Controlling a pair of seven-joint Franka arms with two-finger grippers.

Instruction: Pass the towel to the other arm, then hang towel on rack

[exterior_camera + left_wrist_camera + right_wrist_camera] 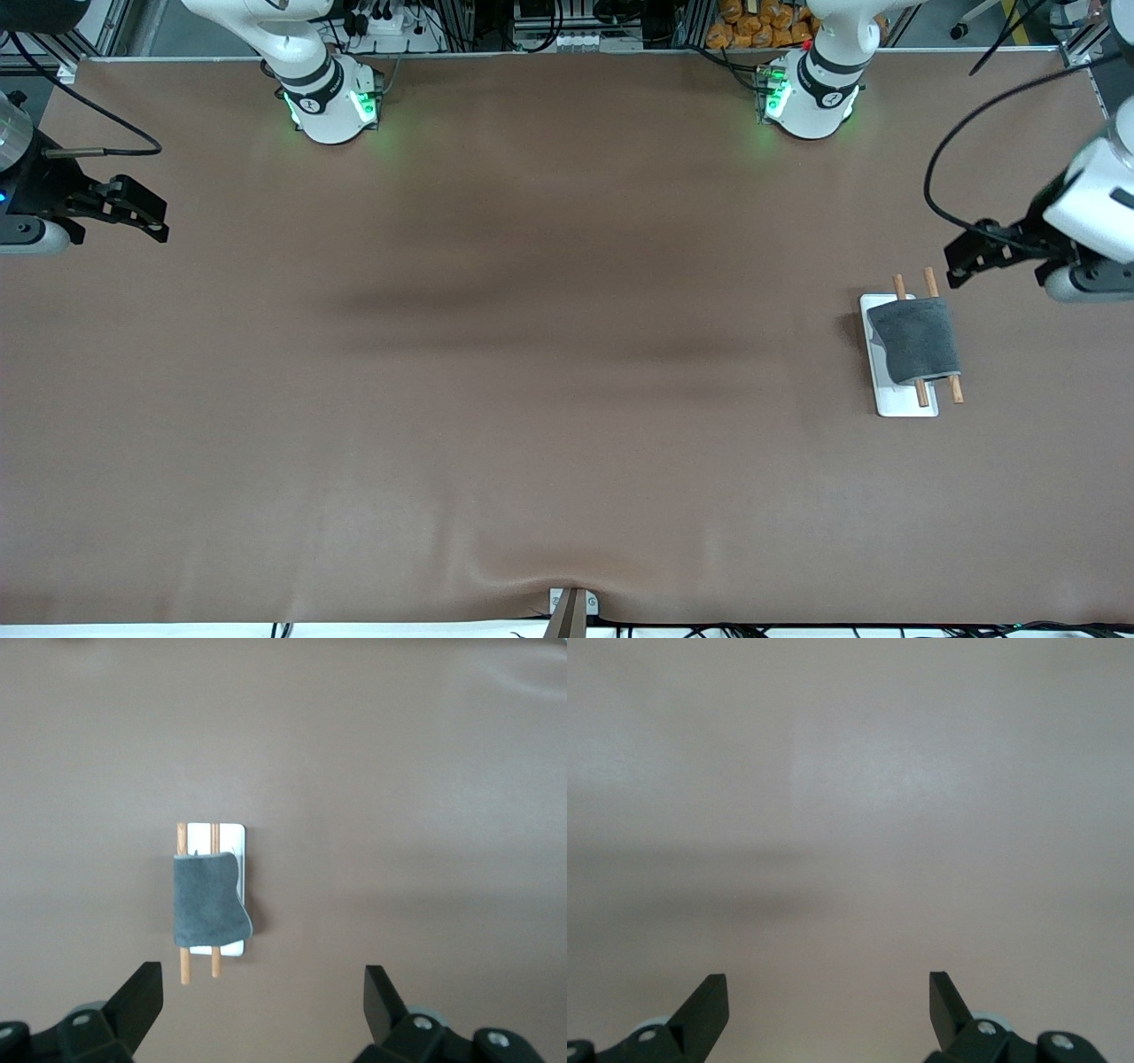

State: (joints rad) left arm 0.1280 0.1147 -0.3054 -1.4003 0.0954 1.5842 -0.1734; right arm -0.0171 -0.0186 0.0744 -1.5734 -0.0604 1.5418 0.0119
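The dark grey towel (pixel 914 338) hangs draped over the two wooden rods of the rack (pixel 943 392), which stands on a white base toward the left arm's end of the table. It also shows in the left wrist view, the towel (pixel 206 901) over the rack (pixel 185 967). My left gripper (pixel 962 259) is open and empty, high in the air near the rack, apart from it; it shows open in its wrist view (pixel 259 992). My right gripper (pixel 146 211) is open and empty over the right arm's end of the table, as in its wrist view (pixel 828 992).
The brown table cover (pixel 532 354) spreads across the whole table. The arm bases (pixel 332 97) stand along its back edge. A small bracket (pixel 571 607) sits at the edge nearest the front camera.
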